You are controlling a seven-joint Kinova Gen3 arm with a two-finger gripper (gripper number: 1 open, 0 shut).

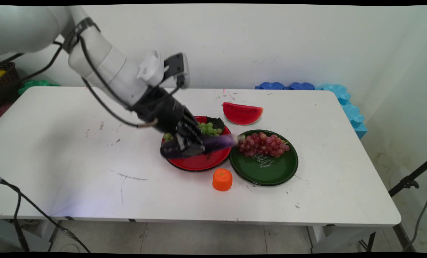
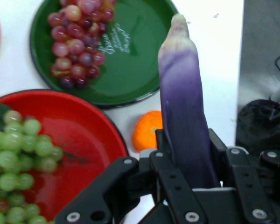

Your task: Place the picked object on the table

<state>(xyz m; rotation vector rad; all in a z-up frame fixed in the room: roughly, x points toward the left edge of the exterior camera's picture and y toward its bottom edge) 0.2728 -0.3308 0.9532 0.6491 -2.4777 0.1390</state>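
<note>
Currently: gripper (image 1: pixel 191 143) clenched on the purple eggplant (image 1: pixel 218 141), held lengthwise above the red plate (image 1: pixel 199 163), tip reaching towards the green plate (image 1: pixel 267 172).
Red plate: green grapes (image 1: pixel 209 129) at its far side. Green plate, just right of it: red grapes (image 1: pixel 263 143). Orange piece (image 1: pixel 222 180): just in front of it. Watermelon slice (image 1: pixel 242 113): behind it.
Risk: both ends stick out past the grip, so the eggplant may pivot or slip and strike the grapes.
Hidden: eggplant's held part, fingertip contact.
</note>
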